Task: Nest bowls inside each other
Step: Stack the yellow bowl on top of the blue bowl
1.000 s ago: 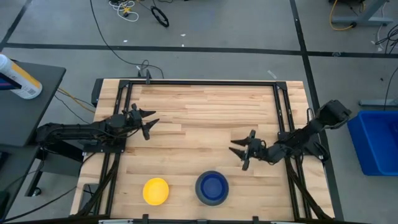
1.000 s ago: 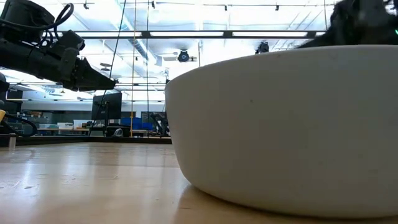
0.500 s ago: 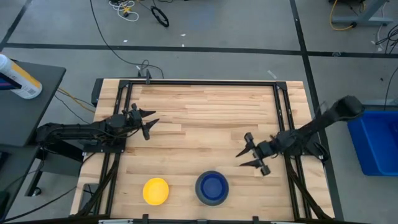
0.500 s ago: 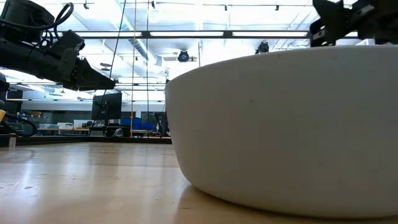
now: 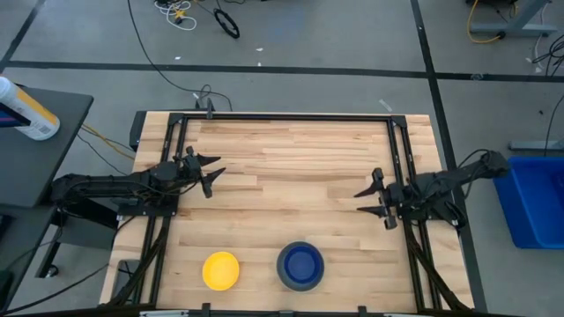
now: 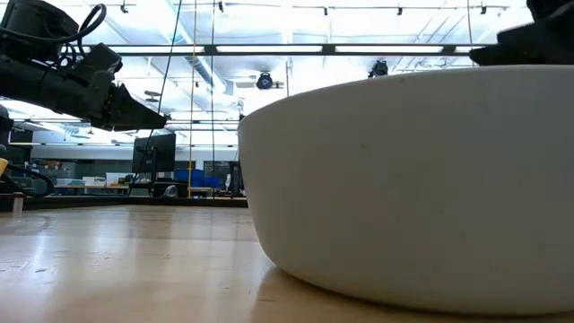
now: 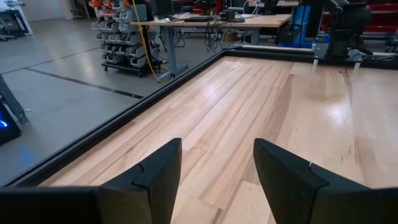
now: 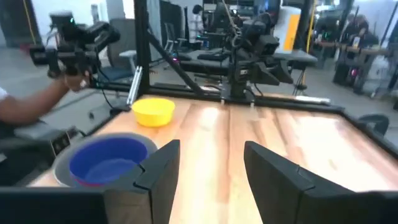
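The nested stack (image 5: 300, 265), a large grey round plastic bowl with a dark blue plastic bowl seated inside it, sits on the wooden table (image 5: 291, 167) near the front edge; in the right wrist view a red rim shows under the blue one. The small yellow round plastic bowl (image 5: 220, 269) sits just beside the stack, apart from it and not yet nested. No light blue bowl can be made out. The right gripper (image 5: 377, 201) hovers near the table's right rail, well apart from both, with its fingers spread and empty. The left gripper (image 5: 204, 172) waits over the left part of the table, fingers likewise apart and holding nothing. Probable faults from here: the yellow bowl is light and shallow, so a pinch on its rim may slip or tip it; a release off centre may leave it tilted on the stack's rim; a low approach may push the stack toward the front edge. No brand, label or legible writing is visible on the bowls or the table.
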Tool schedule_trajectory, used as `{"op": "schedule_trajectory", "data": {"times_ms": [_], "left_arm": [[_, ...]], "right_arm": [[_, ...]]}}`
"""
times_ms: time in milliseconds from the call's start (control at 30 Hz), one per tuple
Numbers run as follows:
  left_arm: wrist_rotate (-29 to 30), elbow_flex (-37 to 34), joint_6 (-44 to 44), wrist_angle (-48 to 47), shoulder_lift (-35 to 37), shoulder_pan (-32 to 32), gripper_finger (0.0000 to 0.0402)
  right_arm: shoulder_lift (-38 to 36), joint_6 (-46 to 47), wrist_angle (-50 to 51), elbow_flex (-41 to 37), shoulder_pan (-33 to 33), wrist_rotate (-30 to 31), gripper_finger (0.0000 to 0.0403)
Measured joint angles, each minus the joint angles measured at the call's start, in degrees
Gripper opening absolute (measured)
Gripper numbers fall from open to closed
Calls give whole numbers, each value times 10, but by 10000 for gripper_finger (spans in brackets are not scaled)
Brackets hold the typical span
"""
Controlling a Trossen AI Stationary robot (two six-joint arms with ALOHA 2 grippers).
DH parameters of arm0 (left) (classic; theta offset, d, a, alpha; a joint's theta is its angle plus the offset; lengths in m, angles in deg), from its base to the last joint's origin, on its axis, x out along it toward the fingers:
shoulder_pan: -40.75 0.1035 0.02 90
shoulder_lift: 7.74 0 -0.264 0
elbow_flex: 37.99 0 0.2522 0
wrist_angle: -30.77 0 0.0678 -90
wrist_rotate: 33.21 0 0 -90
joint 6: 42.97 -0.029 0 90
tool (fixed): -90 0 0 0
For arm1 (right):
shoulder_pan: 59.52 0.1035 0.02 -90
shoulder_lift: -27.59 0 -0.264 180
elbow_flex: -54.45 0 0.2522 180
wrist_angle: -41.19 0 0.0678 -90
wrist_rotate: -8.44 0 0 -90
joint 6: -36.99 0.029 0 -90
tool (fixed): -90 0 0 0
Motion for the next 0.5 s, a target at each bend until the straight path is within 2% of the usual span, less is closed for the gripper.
{"op": "schedule_trajectory", "data": {"times_ms": [100,233,400,500], "left_arm": [[0,0,4,-1,0,0,208],[0,0,13,-4,0,0,208],[0,0,13,-5,0,0,208],[-2,0,14,-5,0,0,208]], "right_arm": [[-34,-32,2,-29,0,10,189],[-73,-29,17,-59,-1,51,194],[-87,-50,62,-45,-6,32,197],[-94,-56,74,-44,-16,-4,195]]}}
